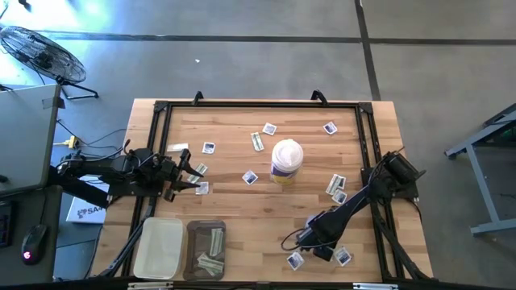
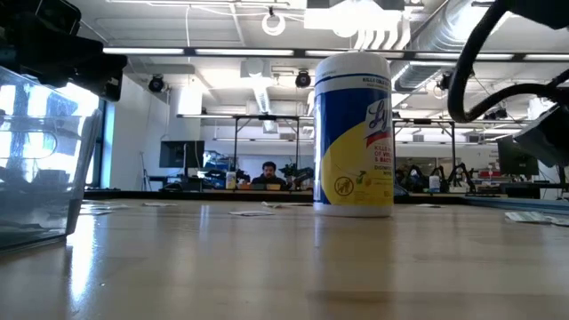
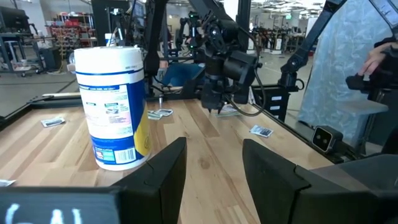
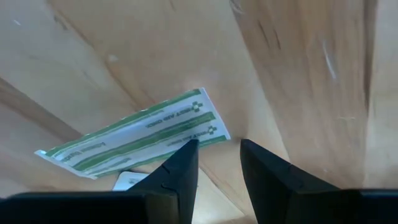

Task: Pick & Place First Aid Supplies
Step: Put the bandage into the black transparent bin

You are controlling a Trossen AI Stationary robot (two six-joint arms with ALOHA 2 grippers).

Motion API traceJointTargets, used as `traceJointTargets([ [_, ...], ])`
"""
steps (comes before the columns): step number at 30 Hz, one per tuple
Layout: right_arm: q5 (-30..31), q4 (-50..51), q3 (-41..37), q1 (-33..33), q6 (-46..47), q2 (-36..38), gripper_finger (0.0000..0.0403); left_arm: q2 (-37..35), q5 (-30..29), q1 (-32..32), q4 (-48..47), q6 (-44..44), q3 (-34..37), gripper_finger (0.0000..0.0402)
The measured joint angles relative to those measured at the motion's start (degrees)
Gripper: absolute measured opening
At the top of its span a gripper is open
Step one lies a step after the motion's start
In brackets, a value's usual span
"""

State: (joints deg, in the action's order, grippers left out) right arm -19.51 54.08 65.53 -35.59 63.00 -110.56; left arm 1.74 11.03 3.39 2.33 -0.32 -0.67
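Square white-and-blue packets [image 1: 252, 177] and pale green-white strips [image 1: 335, 184] lie flat, scattered over the wooden table. My right gripper [image 1: 313, 236] is low near the table's near right part, open and pointing down. In its wrist view a green-white strip [image 4: 137, 142] lies flat with its end beside the open fingers [image 4: 216, 152], and another packet's corner [image 4: 127, 180] shows under the strip. My left gripper [image 1: 192, 177] hovers open at the table's left, near two packets [image 1: 201, 188]. In its wrist view [image 3: 214, 165] it faces the canister. My right gripper comes from above, pointing down, with one fingertip [image 4: 185, 152] at the edge of the strip's end [image 4: 202, 127]. I cannot tell whether it touches the strip, which lies flat on the table.
A white-lidded canister [image 1: 286, 159] stands upright mid-table. A pale tray [image 1: 160, 246] and a dark tray [image 1: 205, 250] holding several strips sit at the near left edge. A black frame [image 1: 258, 105] rims the table. A person [image 3: 379, 56] stands beyond the near side.
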Motion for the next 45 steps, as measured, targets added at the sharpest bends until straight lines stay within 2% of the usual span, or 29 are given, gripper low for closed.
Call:
traceJointTargets([
  [12, -1.4, -3.0, -0.1, 0.4, 0.2, -0.1, 0.0114, 0.0, 0.0, 0.0, 0.0, 0.0, 0.0, 0.0154],
  [19, 3.1, -2.7, 2.9, 0.8, -0.3, -0.3, 0.0114, 0.0, -0.1, 0.0, 0.0, 0.0, 0.0, 0.0154],
  [28, 3.1, -3.1, 3.0, 0.9, -0.7, -0.3, 0.0114, 0.0, -0.3, 0.0, 0.0, 0.0, 0.0, 0.0154],
  [38, 7.1, -2.5, 8.1, 1.2, -11.8, -0.3, 0.0114, 0.0, -0.2, 0.0, 0.0, 0.0, 0.0, 0.0154],
  [42, 7.8, -3.6, 6.6, 1.2, -15.8, -0.3, 0.0114, 0.0, -0.2, 0.0, 0.0, 0.0, 0.0, 0.0154],
  [45, 10.5, -7.0, 4.8, 0.6, -21.6, -0.3, 0.0114, 0.0, -0.2, 0.0, 0.0, 0.0, 0.0, 0.0154],
])
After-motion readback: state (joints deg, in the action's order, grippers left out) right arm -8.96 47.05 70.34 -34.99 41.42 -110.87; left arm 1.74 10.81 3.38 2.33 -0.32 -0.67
